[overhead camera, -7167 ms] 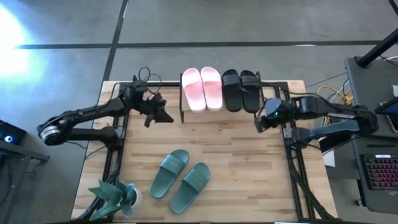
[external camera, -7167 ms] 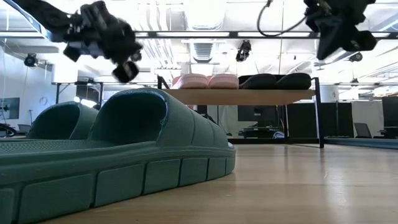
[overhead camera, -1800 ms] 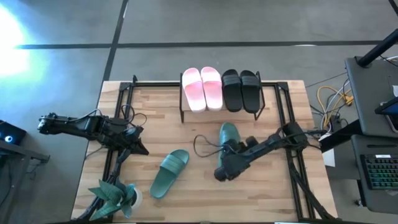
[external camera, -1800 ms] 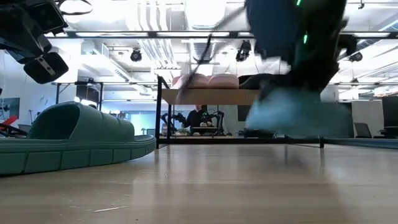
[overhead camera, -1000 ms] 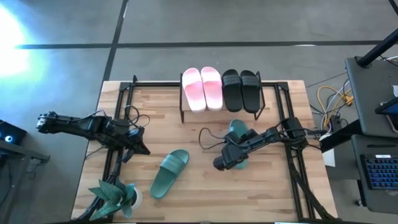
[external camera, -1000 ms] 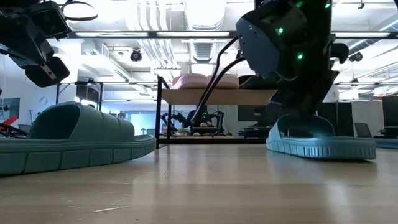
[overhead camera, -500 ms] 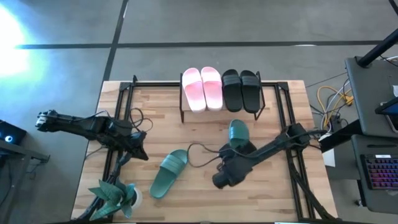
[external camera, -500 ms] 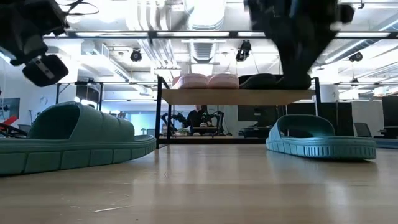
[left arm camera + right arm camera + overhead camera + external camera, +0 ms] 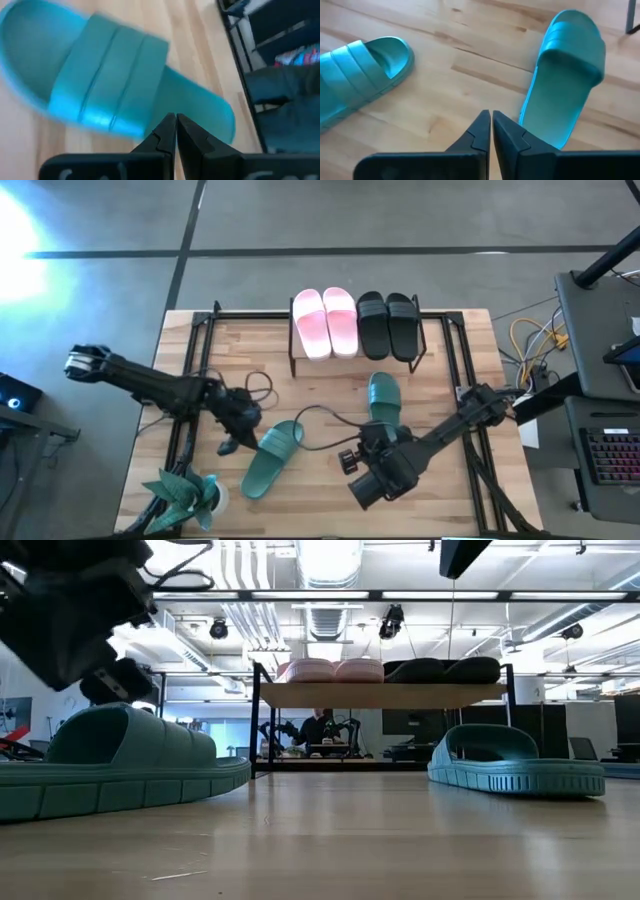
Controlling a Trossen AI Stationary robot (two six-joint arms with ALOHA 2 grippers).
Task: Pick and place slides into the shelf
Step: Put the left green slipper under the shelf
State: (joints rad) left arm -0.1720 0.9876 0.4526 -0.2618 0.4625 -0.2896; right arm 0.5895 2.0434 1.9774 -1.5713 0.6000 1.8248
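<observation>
Two dark green slides lie sole-down on the table. One (image 9: 383, 398) is just in front of the shelf (image 9: 385, 695); the other (image 9: 272, 457) is nearer the front. A pink pair (image 9: 324, 322) and a black pair (image 9: 387, 325) stand on the shelf's top. My left gripper (image 9: 229, 445) is shut and hovers at the left side of the nearer slide (image 9: 110, 90), low over it. My right gripper (image 9: 491, 125) is shut and empty. It hangs high between the two green slides and points down at the bare wood.
A potted plant (image 9: 185, 495) stands at the near left corner. Black frame rails (image 9: 190, 430) run along both sides of the table, and loose cables trail from both arms. Bare wood lies between the two green slides and under the shelf.
My right gripper has left the green slide in front of the shelf, risen and drawn back toward the near edge; that slide stays flat where it was. My left gripper has moved right and down toward the nearer green slide.
</observation>
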